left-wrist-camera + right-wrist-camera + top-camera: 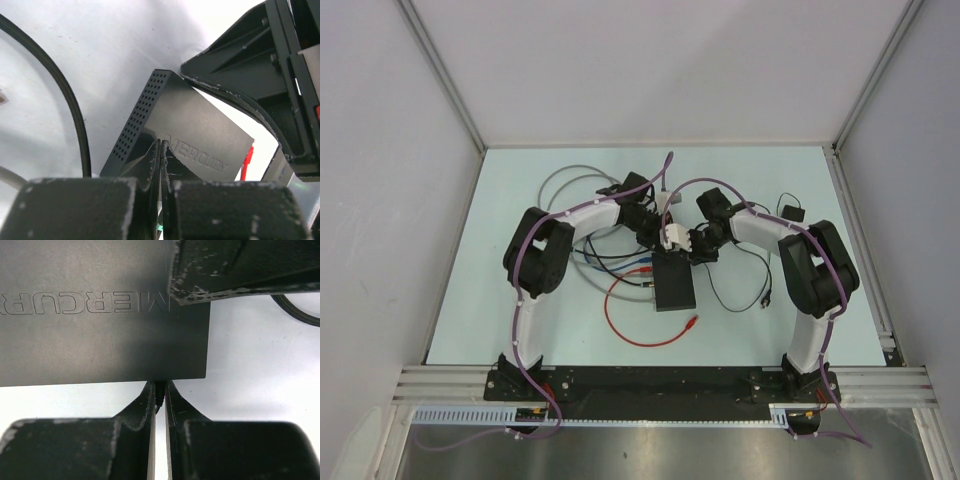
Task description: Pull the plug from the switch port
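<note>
The switch [675, 285] is a flat matte-black box lying mid-table; it also shows in the left wrist view [200, 125] and in the right wrist view [100, 330]. A small black plug [160, 391] sits in the switch's edge. My right gripper [159, 387] is shut on this plug, right against the switch; it is at the switch's far right corner in the top view [700, 248]. My left gripper [162, 144] is shut, its tips resting on the switch's top face near one edge; in the top view [658, 240] it is at the far left corner.
A red cable [640, 325] loops in front of the switch, its red plug [246, 162] showing beside it. Blue and black cables [620, 265] run off to the left. A grey cable loop [565, 185] lies far left. A black cable with a small adapter [790, 210] lies on the right.
</note>
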